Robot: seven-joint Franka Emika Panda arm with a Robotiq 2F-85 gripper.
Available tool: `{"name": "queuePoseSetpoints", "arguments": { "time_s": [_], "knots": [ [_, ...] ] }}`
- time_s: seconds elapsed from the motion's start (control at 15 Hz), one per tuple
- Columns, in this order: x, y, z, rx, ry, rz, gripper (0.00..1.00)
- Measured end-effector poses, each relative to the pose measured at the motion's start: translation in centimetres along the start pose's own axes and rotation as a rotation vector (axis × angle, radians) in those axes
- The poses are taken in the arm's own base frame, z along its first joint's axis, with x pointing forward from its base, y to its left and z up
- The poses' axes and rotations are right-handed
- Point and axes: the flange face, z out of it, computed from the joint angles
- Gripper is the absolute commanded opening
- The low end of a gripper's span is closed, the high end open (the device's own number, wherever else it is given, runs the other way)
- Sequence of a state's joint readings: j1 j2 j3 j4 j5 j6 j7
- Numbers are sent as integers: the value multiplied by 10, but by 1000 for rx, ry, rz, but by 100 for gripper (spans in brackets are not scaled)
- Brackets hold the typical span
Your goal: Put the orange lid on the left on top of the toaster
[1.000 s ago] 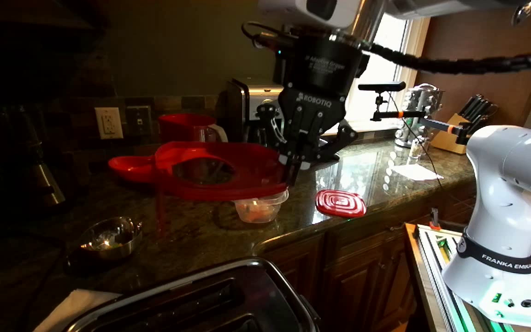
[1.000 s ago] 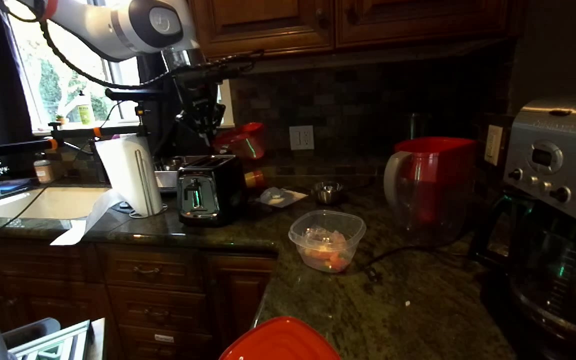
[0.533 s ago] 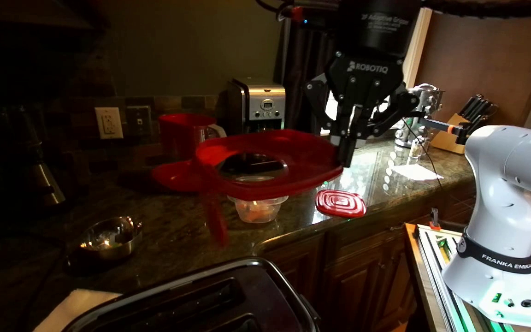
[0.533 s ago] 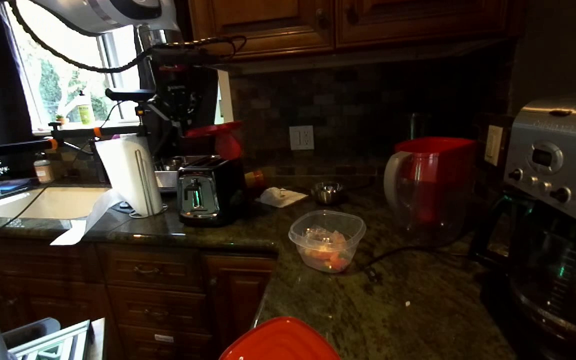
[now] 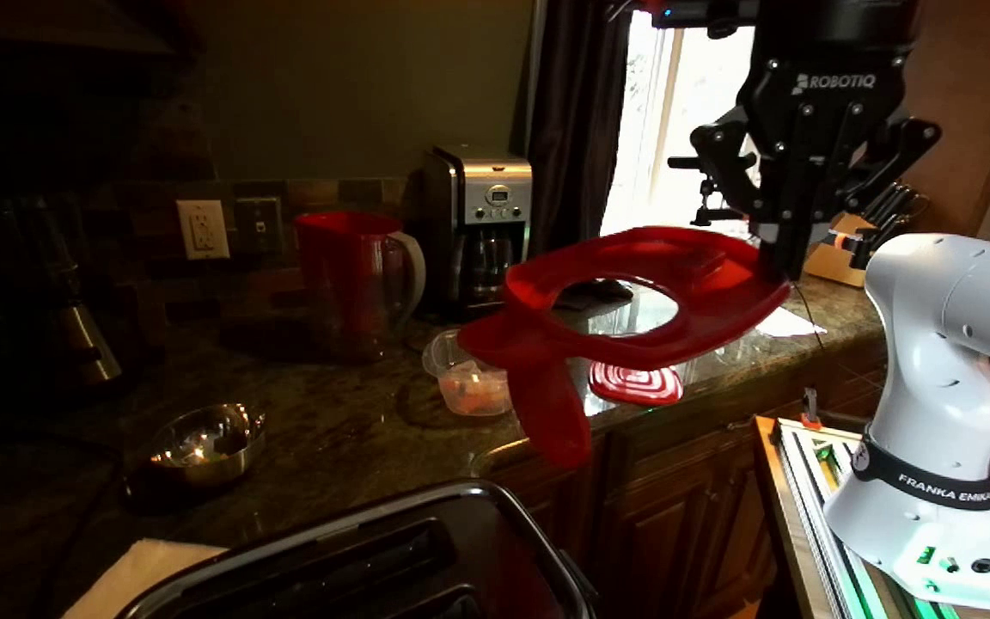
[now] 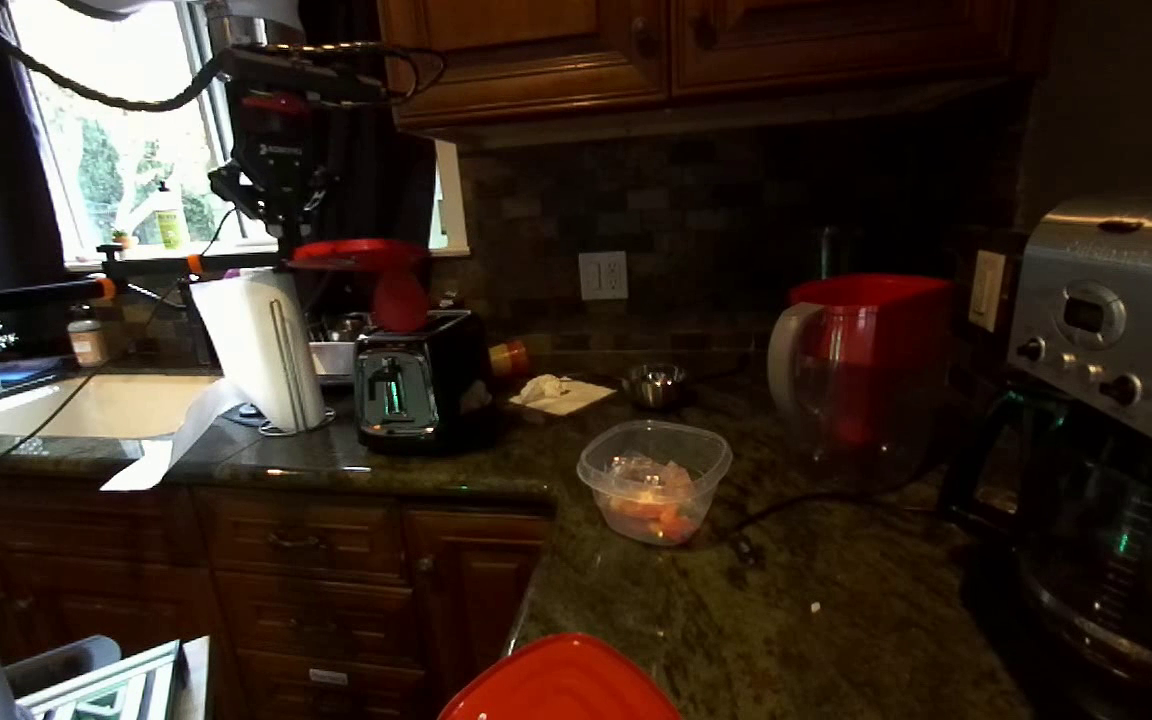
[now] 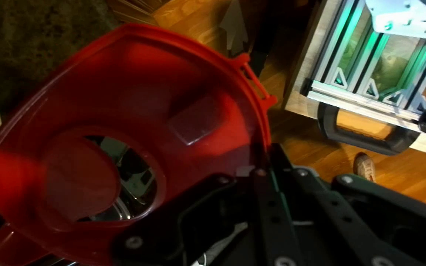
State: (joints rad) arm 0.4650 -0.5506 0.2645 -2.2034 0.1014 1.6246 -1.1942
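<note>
A red lid [image 6: 561, 685], plain and glossy, lies on the counter at the bottom of an exterior view, cut by the frame edge. The toaster [image 5: 495, 524] shows its dark slotted top in an exterior view and its shiny front [image 6: 406, 390] in an exterior view. My gripper [image 5: 783, 262] is shut on the rim of the orange lid, a wide plastic part with a large round hole and a hanging flap. In the wrist view the gripper [image 7: 272, 157] pinches this piece [image 7: 135, 92] at its edge. It hangs in the air, apart from the counter.
A red-and-white patterned disc [image 5: 635, 384] lies at the counter edge. Nearby stand a clear bowl [image 6: 654, 500], a red pitcher [image 6: 866, 370], a coffee maker [image 6: 1116, 310] and a metal bowl [image 6: 654, 385]. A paper towel roll [image 6: 261, 355] stands beside the toaster.
My gripper has carried the orange lid towards the robot's base, and the piece has turned, with its flap more in view. The toaster has not moved.
</note>
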Motion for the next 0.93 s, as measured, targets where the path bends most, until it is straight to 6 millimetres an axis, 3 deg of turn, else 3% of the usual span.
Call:
{"name": "queuePoseSetpoints", "arguments": {
  "time_s": [0.2,0.47,0.93],
  "knots": [
    [8,-12,-3,23,35,-18,2],
    [25,-14,3,52,105,-65,2],
    [42,21,49,98,192,-107,2]
  ]
}}
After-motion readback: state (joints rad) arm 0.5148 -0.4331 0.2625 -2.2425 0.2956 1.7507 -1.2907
